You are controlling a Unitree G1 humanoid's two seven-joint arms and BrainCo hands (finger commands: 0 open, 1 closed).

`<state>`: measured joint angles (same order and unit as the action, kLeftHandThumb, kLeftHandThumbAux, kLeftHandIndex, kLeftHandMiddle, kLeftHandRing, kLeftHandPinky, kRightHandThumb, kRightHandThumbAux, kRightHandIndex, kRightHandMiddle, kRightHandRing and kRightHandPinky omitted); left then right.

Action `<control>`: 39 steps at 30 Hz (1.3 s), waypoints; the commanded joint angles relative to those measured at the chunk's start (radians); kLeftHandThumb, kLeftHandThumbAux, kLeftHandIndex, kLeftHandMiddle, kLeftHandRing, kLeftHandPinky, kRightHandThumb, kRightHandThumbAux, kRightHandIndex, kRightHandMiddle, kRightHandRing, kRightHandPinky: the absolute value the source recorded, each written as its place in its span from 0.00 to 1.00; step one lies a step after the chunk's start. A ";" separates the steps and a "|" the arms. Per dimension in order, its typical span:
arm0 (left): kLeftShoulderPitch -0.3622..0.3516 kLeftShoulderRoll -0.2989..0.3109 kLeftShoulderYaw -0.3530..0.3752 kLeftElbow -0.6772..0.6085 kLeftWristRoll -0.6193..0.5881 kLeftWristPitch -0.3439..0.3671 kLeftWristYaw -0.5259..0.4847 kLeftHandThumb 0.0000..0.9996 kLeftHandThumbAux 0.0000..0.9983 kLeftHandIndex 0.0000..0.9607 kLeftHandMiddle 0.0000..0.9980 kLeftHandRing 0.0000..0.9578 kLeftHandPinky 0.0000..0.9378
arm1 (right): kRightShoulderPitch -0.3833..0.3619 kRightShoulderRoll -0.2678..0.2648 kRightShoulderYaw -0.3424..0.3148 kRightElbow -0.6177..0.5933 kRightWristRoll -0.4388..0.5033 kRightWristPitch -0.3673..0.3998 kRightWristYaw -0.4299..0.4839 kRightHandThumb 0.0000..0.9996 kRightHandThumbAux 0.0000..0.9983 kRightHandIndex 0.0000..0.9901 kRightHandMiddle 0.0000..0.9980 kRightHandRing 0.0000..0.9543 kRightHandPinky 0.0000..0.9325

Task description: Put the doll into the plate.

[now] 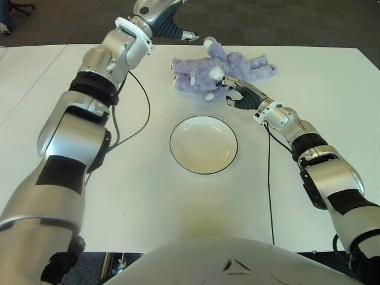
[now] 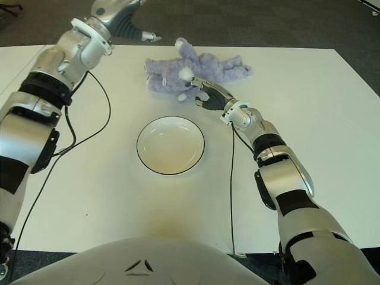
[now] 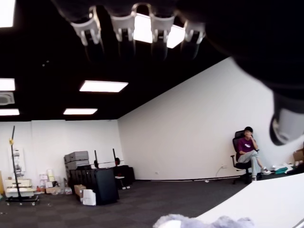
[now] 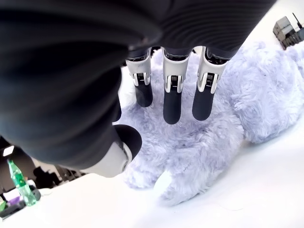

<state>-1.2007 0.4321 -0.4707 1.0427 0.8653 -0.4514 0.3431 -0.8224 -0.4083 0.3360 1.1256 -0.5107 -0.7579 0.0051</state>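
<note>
White counter [image 1: 309, 107] fills most of the eye views, w/ dark grey carpet [image 1: 267, 24] beyond its far edge; left wrist view shows a big room w/ white walls, lit ceiling panels [image 3: 102, 86], black cases [image 3: 102, 184] on the floor and a person [image 3: 248, 152] sitting in an office chair by the wall. Doll [image 1: 219, 71], a purple plush, lies flat near the far side of the counter, long axis running across the counter left-right, legs out to the robot's right, head toward the left/near side. Plate [image 1: 203, 145], white w/ dark rim, sits nearer the robot, apart from the doll, nothing in it. Right hand [image 1: 236, 94] is at the doll's near edge, fingers [image 4: 173, 102] extended over the plush, thumb apart, not closed on it. Left hand [image 1: 178, 32] is up past the counter's far edge, left of the doll, fingers loose, holding nothing.
</note>
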 commanded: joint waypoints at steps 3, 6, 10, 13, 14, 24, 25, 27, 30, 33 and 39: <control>-0.042 -0.090 -0.088 0.174 0.052 0.037 0.112 0.14 0.41 0.00 0.00 0.00 0.00 | 0.015 0.021 -0.002 0.003 0.012 -0.003 -0.006 0.75 0.80 0.16 0.04 0.20 0.29; -0.028 -0.125 -0.121 0.211 0.062 0.049 0.143 0.10 0.39 0.00 0.00 0.00 0.00 | 0.017 0.024 -0.003 0.003 0.012 -0.002 -0.009 0.76 0.80 0.16 0.03 0.20 0.28; 0.008 -0.186 -0.141 0.271 0.044 0.056 0.125 0.09 0.38 0.00 0.00 0.00 0.00 | 0.020 0.029 -0.002 0.008 0.010 -0.001 -0.017 0.78 0.80 0.16 0.03 0.20 0.30; 0.021 -0.213 -0.141 0.292 0.023 0.051 0.091 0.09 0.38 0.00 0.00 0.00 0.00 | 0.022 0.032 -0.002 0.010 0.009 -0.003 -0.024 0.79 0.80 0.16 0.03 0.20 0.33; 0.025 -0.220 -0.139 0.297 0.015 0.050 0.079 0.09 0.39 0.00 0.00 0.00 0.00 | 0.022 0.033 -0.001 0.011 0.008 -0.003 -0.027 0.81 0.79 0.16 0.03 0.21 0.34; 0.118 -0.334 -0.075 0.345 -0.103 0.109 -0.184 0.14 0.45 0.02 0.00 0.00 0.00 | 0.064 0.046 -0.003 0.000 0.015 -0.046 -0.060 1.00 0.72 0.20 0.06 0.36 0.50; 0.126 -0.338 -0.074 0.347 -0.106 0.121 -0.198 0.15 0.45 0.02 0.00 0.00 0.00 | 0.068 0.045 -0.002 -0.002 0.016 -0.051 -0.060 1.00 0.71 0.21 0.07 0.37 0.51; 0.134 -0.343 -0.074 0.347 -0.111 0.132 -0.213 0.15 0.46 0.02 0.00 0.00 0.00 | 0.075 0.042 -0.003 -0.008 0.016 -0.060 -0.058 1.00 0.71 0.22 0.08 0.38 0.52; 0.168 -0.353 -0.092 0.357 -0.099 0.179 -0.251 0.15 0.46 0.02 0.00 0.00 0.00 | 0.095 0.020 0.003 -0.033 0.004 -0.090 -0.062 1.00 0.71 0.26 0.13 0.39 0.53; 0.179 -0.352 -0.105 0.360 -0.090 0.205 -0.287 0.15 0.47 0.03 0.00 0.00 0.00 | 0.116 -0.007 0.006 -0.066 -0.003 -0.124 -0.056 1.00 0.70 0.30 0.19 0.41 0.53; 0.192 -0.328 -0.111 0.360 -0.091 0.228 -0.332 0.09 0.49 0.05 0.00 0.00 0.00 | 0.158 -0.056 -0.006 -0.138 0.017 -0.158 -0.016 1.00 0.70 0.35 0.26 0.42 0.53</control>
<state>-1.0842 0.0848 -0.5659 1.3629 0.7634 -0.2659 0.1044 -0.7039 -0.4297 0.3347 1.0270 -0.5057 -0.8927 -0.0411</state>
